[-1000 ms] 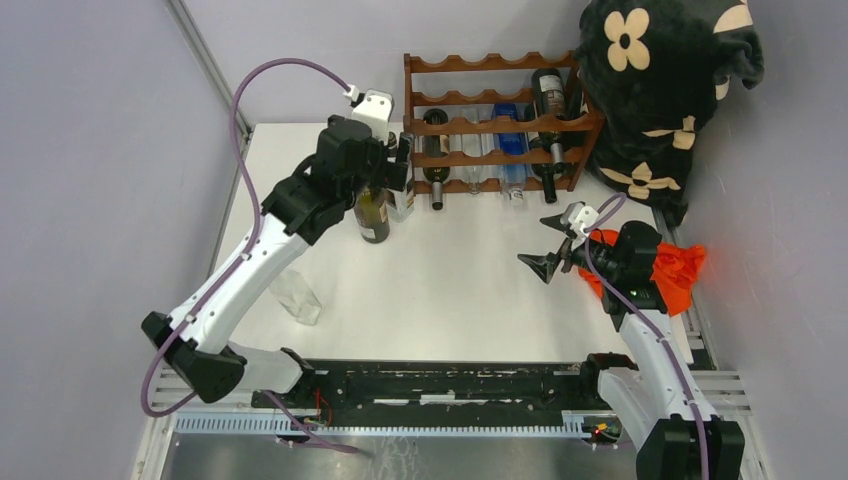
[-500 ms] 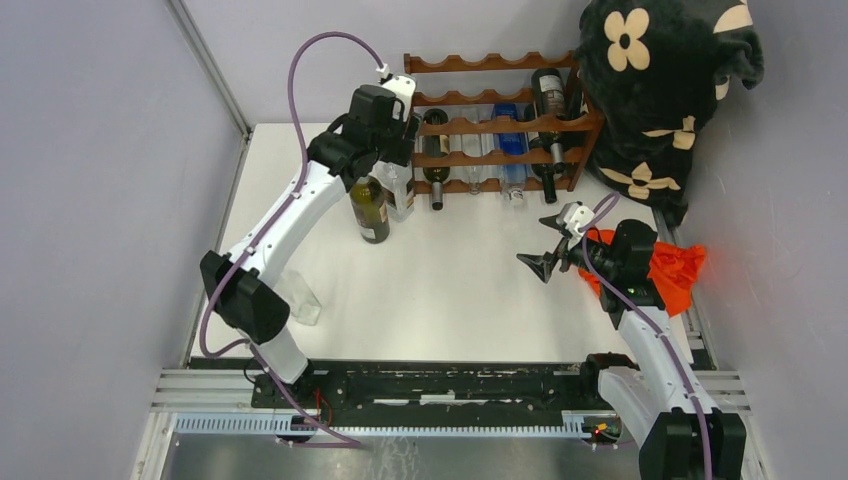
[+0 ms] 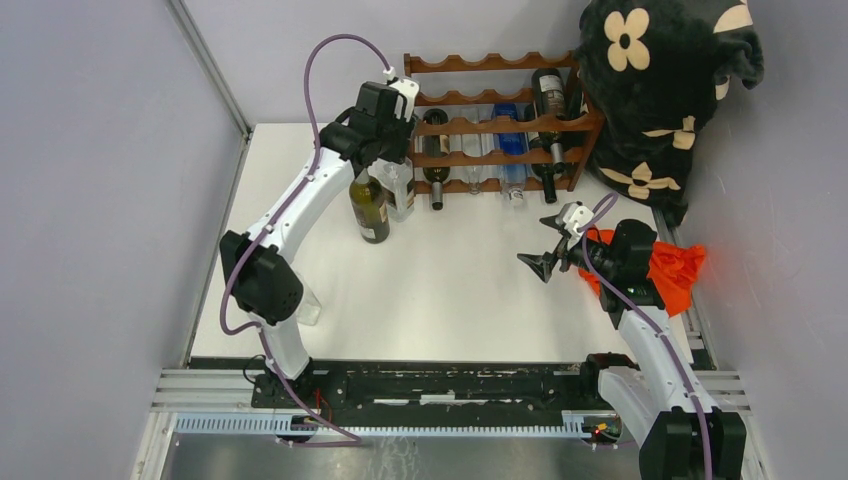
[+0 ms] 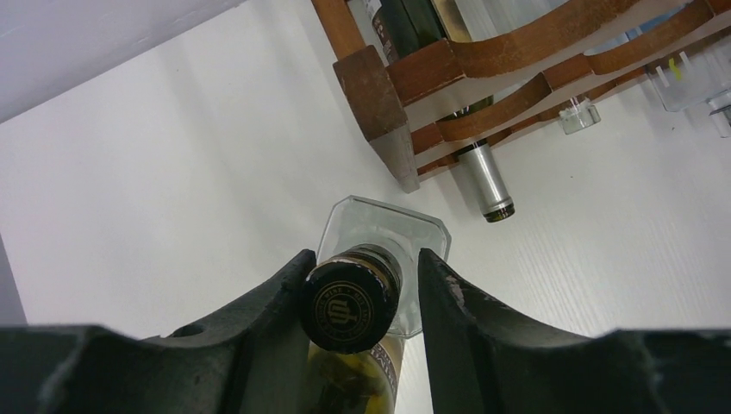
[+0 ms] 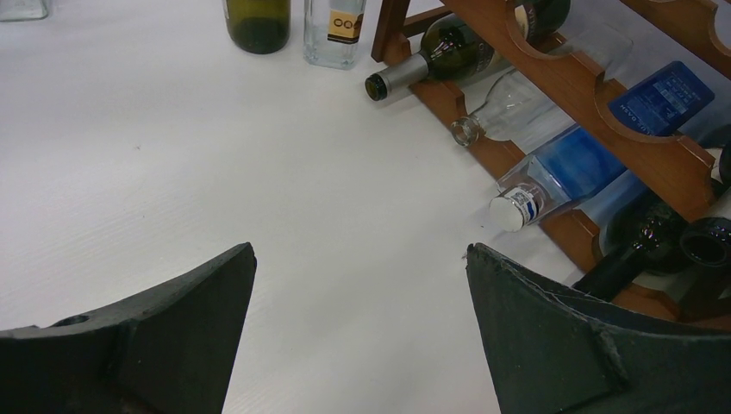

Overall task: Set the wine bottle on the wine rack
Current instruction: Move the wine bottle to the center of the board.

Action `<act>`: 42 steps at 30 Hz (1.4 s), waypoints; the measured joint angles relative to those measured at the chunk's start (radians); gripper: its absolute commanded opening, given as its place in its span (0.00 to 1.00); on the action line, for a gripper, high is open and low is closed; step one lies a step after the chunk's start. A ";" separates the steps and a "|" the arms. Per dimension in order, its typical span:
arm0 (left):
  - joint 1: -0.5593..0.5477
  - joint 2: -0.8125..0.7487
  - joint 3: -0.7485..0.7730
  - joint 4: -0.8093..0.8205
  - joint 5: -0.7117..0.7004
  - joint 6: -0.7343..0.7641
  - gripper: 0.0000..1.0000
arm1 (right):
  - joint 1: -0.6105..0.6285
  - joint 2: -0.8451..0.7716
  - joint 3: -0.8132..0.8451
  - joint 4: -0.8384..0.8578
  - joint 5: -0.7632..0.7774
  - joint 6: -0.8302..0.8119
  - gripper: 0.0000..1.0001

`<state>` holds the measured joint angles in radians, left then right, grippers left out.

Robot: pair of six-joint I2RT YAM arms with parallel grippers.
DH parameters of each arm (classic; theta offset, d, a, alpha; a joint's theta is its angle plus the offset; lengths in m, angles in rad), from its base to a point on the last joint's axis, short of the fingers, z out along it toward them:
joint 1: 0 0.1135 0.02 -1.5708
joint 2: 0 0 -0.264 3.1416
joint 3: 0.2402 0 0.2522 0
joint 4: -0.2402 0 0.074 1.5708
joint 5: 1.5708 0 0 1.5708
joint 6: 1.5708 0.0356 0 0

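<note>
A dark green wine bottle (image 3: 372,212) stands upright on the white table, left of the wine rack (image 3: 500,125). My left gripper (image 3: 374,168) hangs over the clear square bottle's top. In the left wrist view the black cap (image 4: 349,304) sits between the jaws of the left gripper (image 4: 366,256): the left finger touches it, and a narrow gap shows at the right finger. The reddish-brown rack (image 4: 483,56) holds several lying bottles. My right gripper (image 3: 536,242) hovers wide open over bare table (image 5: 358,250), with nothing between its fingers. The bottle's base (image 5: 257,21) shows far off in that view.
A clear square bottle (image 3: 400,190) stands right next to the wine bottle, between it and the rack's left post (image 4: 371,95). A clear glass object (image 3: 298,295) lies at the table's left. A black floral blanket (image 3: 660,80) and an orange cloth (image 3: 680,270) sit at the right.
The left arm has stretched forward and set its gripper over the clear square bottle's top. Its jaws have narrowed from wide open to close round the cap. The right arm has not moved.
</note>
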<state>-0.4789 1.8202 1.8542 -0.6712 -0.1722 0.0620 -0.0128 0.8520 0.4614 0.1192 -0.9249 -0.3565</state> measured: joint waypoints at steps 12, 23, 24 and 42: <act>-0.003 0.001 0.010 -0.010 0.087 0.018 0.05 | 0.003 0.000 0.000 -0.002 0.003 -0.008 0.98; -0.002 -0.014 0.010 -0.045 0.202 0.027 0.02 | 0.004 0.000 0.000 -0.003 0.003 -0.008 0.98; -0.005 -0.016 0.010 -0.049 0.210 0.027 0.02 | 0.004 0.000 0.000 -0.003 0.003 -0.008 0.98; -0.101 -0.170 -0.045 -0.098 0.289 0.030 0.02 | 0.004 0.010 0.000 -0.006 0.001 -0.009 0.98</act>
<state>-0.5800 1.6505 1.8091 -0.7689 0.1169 0.0921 -0.0086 0.8616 0.4614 0.1131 -0.9241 -0.3653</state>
